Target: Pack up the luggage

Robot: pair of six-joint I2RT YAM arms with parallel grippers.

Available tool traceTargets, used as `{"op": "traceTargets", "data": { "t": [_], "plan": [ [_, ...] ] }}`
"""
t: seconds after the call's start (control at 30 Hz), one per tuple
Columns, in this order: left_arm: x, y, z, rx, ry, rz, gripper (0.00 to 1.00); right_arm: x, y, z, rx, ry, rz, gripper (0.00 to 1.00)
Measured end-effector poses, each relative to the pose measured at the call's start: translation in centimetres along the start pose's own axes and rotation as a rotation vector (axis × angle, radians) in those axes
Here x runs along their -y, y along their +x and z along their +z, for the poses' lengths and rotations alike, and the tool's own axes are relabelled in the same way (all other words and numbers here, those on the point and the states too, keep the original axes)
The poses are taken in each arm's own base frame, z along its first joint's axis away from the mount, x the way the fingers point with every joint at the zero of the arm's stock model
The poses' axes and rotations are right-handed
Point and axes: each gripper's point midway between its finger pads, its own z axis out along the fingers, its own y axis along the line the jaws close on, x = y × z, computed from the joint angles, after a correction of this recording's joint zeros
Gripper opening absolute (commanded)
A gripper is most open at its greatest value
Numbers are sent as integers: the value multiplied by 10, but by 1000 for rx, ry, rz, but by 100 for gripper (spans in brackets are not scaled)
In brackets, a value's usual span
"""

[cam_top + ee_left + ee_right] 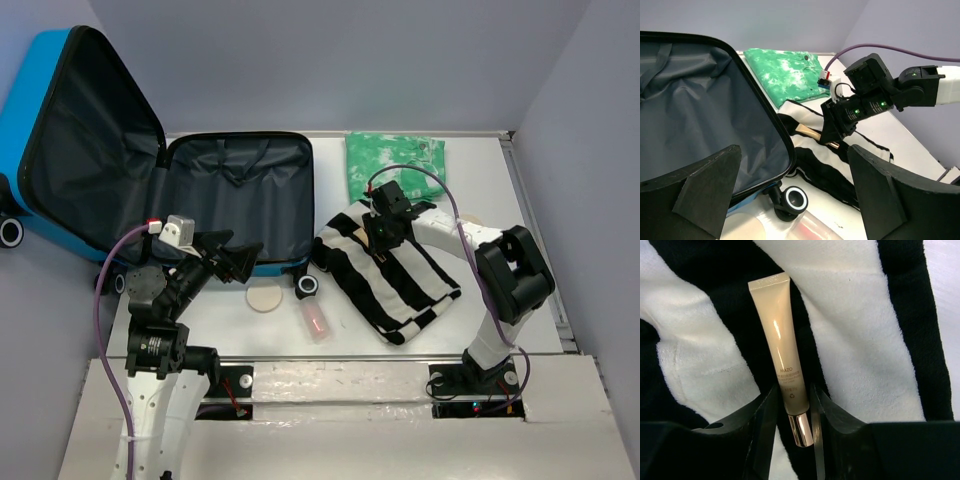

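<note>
Top view: the luggage (235, 195) lies open at the far left of the table (480, 200), its bright-blue lid raised at the left edge and its black-lined half flat on the tabletop with the lining upward. The left gripper (240, 252) hovers at the near edge of that flat half with its jaws spread wide and nothing between them. A beige round disc (266, 298) and a small clear pinkish bottle (317, 321) rest on the table just in front of the case. To the right, a black-and-white striped cloth (400, 280) lies beside the case, and a folded green cloth (395, 160) lies beyond it at the far edge. The right gripper (383, 243) points down onto the far end of the striped cloth. Left wrist view: the two wide-set left fingers (705, 195) frame the case's lined interior and a black-and-white wheel (792, 200) at its near corner. Past them, the right gripper is lowered over a pale gold tube (810, 134) on the striped cloth. Right wrist view: the tube, cream with a shiny gold cap, lies along a black stripe of the cloth, cap toward the camera. The right jaws stand narrowly to either side of it just above the cap. At this angle it cannot be told whether the pads press on the tube or merely flank it.
</note>
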Motion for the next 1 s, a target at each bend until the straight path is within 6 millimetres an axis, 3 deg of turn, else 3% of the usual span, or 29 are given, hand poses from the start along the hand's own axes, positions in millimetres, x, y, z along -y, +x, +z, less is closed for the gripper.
{"op": "traceTargets", "data": {
  "t": [0.1, 0.17, 0.37, 0.53, 0.7, 0.83, 0.9, 0.93, 1.0],
  "plan": [
    [0, 0, 0, 0, 0, 0, 99, -1, 1, 0, -3, -3, -2, 20],
    [0, 0, 0, 0, 0, 0, 99, -2, 2, 2, -8, -4, -6, 16],
    [0, 0, 0, 0, 0, 0, 99, -4, 1, -2, -2, 0, -8, 14],
    [0, 0, 0, 0, 0, 0, 99, -12, -22, -46, 102, -23, -1, 14],
    [0, 0, 0, 0, 0, -1, 99, -41, -66, -101, 273, -125, -10, 14],
    [0, 0, 0, 0, 0, -1, 99, -77, -89, -107, 299, -224, -18, 15],
    [0, 0, 0, 0, -1, -1, 99, -102, -105, -107, 310, -290, -17, 24],
    [0, 0, 0, 0, -1, 0, 99, -122, -120, -107, 321, -340, -15, 53],
    [-1, 0, 0, 1, -4, -1, 99, -156, -151, -112, 361, -418, -7, 77]
  ]
}}
